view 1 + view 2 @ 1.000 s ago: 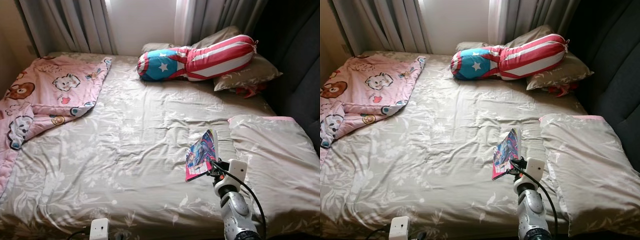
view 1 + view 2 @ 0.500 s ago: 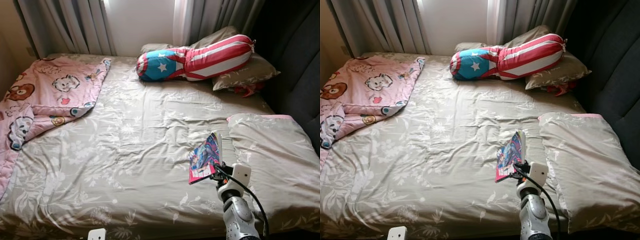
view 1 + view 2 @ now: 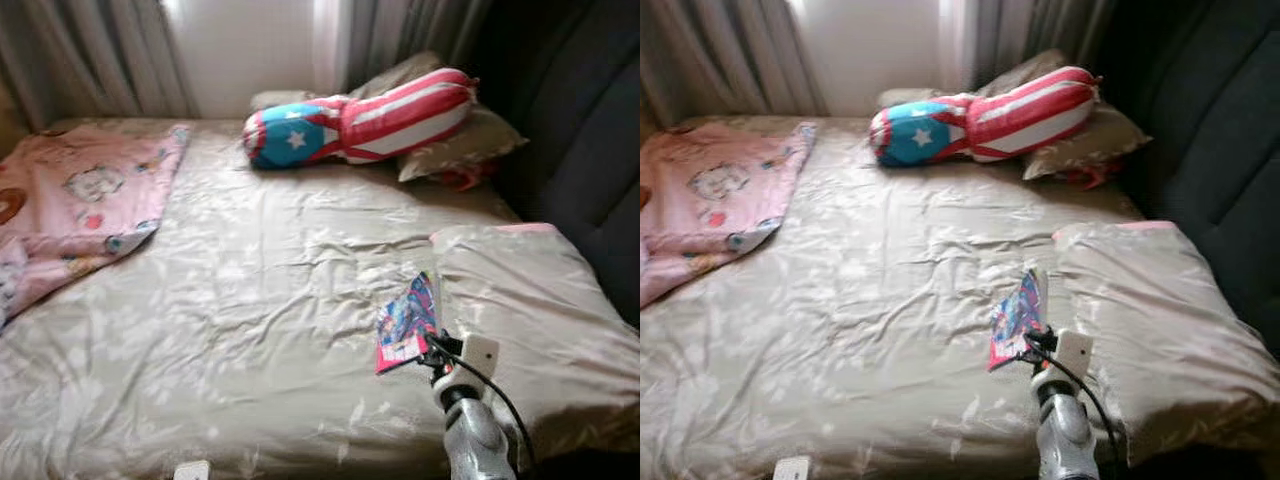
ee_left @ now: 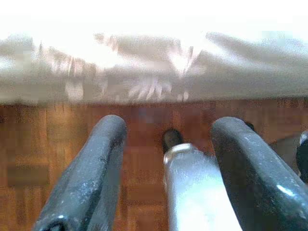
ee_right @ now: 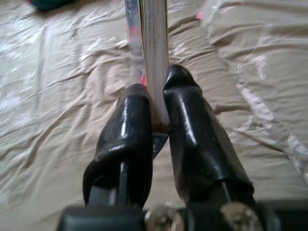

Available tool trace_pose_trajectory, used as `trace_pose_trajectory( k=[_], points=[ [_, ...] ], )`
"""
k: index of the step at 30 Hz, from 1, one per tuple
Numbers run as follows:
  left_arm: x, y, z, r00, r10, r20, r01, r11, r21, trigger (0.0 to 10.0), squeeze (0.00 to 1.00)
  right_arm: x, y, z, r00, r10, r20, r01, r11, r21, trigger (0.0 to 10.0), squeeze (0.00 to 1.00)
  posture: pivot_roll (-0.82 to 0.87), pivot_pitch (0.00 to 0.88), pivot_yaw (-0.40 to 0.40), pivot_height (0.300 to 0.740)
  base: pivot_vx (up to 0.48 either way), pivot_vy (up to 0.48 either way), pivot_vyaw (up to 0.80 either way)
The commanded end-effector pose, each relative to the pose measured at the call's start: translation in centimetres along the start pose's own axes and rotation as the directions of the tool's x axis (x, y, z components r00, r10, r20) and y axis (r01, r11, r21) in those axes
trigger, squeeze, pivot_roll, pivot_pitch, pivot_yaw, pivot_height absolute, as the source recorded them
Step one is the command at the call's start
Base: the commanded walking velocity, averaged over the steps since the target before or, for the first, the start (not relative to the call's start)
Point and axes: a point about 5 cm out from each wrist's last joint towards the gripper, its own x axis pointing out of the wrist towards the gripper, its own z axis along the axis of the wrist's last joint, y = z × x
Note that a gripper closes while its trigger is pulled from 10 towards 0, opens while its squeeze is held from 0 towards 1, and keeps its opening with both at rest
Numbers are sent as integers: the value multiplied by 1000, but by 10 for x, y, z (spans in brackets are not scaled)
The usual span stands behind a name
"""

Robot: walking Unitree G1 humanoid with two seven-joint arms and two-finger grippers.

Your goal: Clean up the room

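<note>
Two long black fingers of the right gripper pinch the thin, colourful-covered book, held upright above the wrinkled beige floral bedsheet beside a beige pillow; the left gripper hangs idle, fingers spread, over reddish wooden floor.

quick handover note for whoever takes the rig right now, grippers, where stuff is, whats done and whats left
Right gripper: shut on a colourful book, held up on edge over the grey bedsheet, beside the near pillow.
Left gripper: open, holding nothing, hanging low by the bed's edge over the wooden floor.
On the bed: a pink cartoon blanket rumpled at the far left; a red, white and blue star cushion lying on the pillows at the head.
Done: book picked up.
Left: find a place for the book and put it down; the blanket probably needs folding.
</note>
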Motion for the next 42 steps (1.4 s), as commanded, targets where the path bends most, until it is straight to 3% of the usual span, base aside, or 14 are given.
trace_pose_trajectory(
  k=[1,9,22,23,24,25,26,32,36,39,42],
  points=[
    [-1,-4,-7,999,-22,-31,22,1000,12,10000,0,7,2,18,997,16,80,-14,1000,-19,10000,0,-57,0,-13,740,0,0,0],
    [-1,-5,-4,999,-32,-8,32,999,8,10000,0,8,1,19,997,20,78,-18,1000,-23,10000,0,-62,0,-12,740,0,0,0],
    [1,-9,19,987,-33,156,48,994,-93,10000,0,16,1,31,995,21,102,-20,1000,-7,10000,0,-52,0,-9,740,0,0,0],
    [6,-15,63,948,-48,314,76,994,-75,10000,0,17,2,33,993,29,112,-28,1000,-10,10000,0,-48,0,-8,740,0,0,0],
    [3,-25,132,841,-78,535,110,993,-30,10000,0,18,3,37,991,41,125,-39,999,-21,10000,0,-48,0,-6,740,0,0,0],
    [3,-25,132,841,-78,535,110,993,-30,10000,0,18,3,37,991,41,125,-39,999,-21,10000,0,-48,0,-6,740,0,0,0],
    [-1,-22,158,801,-80,593,91,996,11,10000,0,18,4,41,988,58,144,-52,998,-41,10000,0,-57,0,0,740,0,0,0],
    [-10,-19,189,722,-92,685,91,995,38,10000,0,18,0,60,969,64,240,-44,995,-88,10000,0,-84,0,10,740,0,0,0],
    [-12,-18,193,705,-89,703,87,995,39,10000,0,17,-4,65,963,64,261,-35,993,-113,10000,0,-95,0,16,740,0,0,0],
    [-13,-16,189,702,-90,706,72,996,56,10000,0,15,-9,66,961,47,272,-15,993,-119,10000,0,-85,0,7,740,0,0,0],
    [-13,-12,181,701,-53,711,52,998,23,10000,0,11,-14,72,949,36,312,-7,996,-94,10000,0,-78,0,-23,740,0,0,0]
  ],
)
